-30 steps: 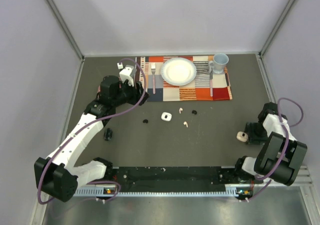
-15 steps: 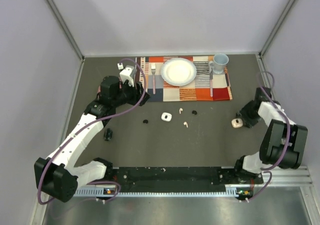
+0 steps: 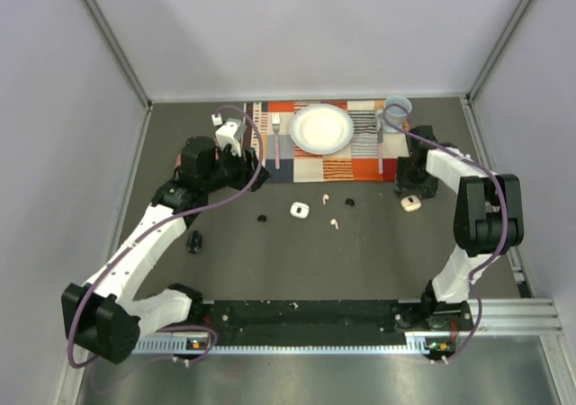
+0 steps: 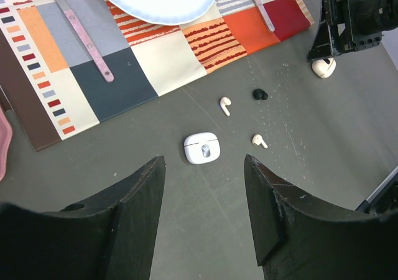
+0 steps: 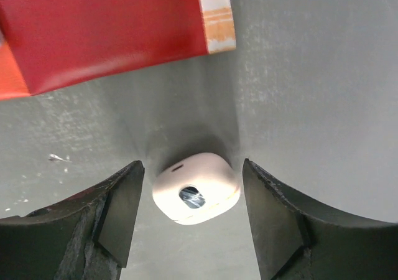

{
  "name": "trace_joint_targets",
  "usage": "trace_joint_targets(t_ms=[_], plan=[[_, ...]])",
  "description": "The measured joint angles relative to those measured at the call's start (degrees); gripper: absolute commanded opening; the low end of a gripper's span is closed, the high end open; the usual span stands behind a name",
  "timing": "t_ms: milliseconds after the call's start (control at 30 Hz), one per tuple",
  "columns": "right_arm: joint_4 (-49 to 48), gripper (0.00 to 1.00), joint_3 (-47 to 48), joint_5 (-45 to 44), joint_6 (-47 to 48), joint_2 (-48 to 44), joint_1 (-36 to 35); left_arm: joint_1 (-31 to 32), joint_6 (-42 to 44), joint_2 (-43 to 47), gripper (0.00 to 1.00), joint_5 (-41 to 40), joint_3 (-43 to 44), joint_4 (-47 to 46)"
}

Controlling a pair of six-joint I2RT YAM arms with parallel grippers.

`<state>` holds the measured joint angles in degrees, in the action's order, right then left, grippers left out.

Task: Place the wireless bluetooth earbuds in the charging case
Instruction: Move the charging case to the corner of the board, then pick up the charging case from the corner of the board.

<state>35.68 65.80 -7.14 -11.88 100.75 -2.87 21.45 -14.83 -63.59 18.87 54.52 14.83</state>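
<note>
A closed pale pink charging case [image 5: 196, 188] lies on the grey table between the jaws of my right gripper [image 5: 193, 163], which stands open with a gap on each side of it. From above, that case [image 3: 411, 203] sits just off the placemat's near right corner, under the right gripper [image 3: 410, 187]. A white charging case [image 4: 202, 148] lies mid-table. Close to it are two pale earbuds [image 4: 225, 105] [image 4: 259, 140] and a black earbud [image 4: 259, 94]. Another black earbud [image 3: 262, 217] lies left of the white case. My left gripper [image 4: 204, 165] hovers open and empty above them.
A patchwork placemat [image 3: 360, 164] at the back carries a plate [image 3: 321, 128], a mug [image 3: 396, 110], a fork and a knife [image 3: 276, 144] [image 3: 380, 148]. A black case [image 3: 194, 240] lies at the left. A small white item [image 3: 217, 117] sits at the back left. Grey walls enclose the table.
My right gripper swung from the right edge toward the placemat's corner, and the pink case moved with it. Its jaws now stand apart from the case. The left arm has not moved.
</note>
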Motion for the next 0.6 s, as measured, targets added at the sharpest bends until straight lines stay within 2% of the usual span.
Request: trace_joint_targets(t_ms=[100, 233, 400, 600], plan=[[1.57, 0.77, 0.31, -4.13, -0.94, -0.28, -0.68, 0.00, 0.00, 0.00, 0.58, 0.04, 0.00, 0.24], [1.90, 0.81, 0.79, -6.60, -6.21, -3.04, -0.66, 0.00, 0.00, -0.07, 0.58, 0.37, 0.00, 0.26], [1.29, 0.81, -0.35, -5.84, -19.93, -9.05, -0.68, -0.04, -0.04, -1.03, 0.57, 1.99, 0.00, 0.22], [1.09, 0.80, -10.03, -5.75, -35.69, -11.21, -0.68, -0.04, -0.07, -1.33, 0.57, 2.97, 0.00, 0.22]])
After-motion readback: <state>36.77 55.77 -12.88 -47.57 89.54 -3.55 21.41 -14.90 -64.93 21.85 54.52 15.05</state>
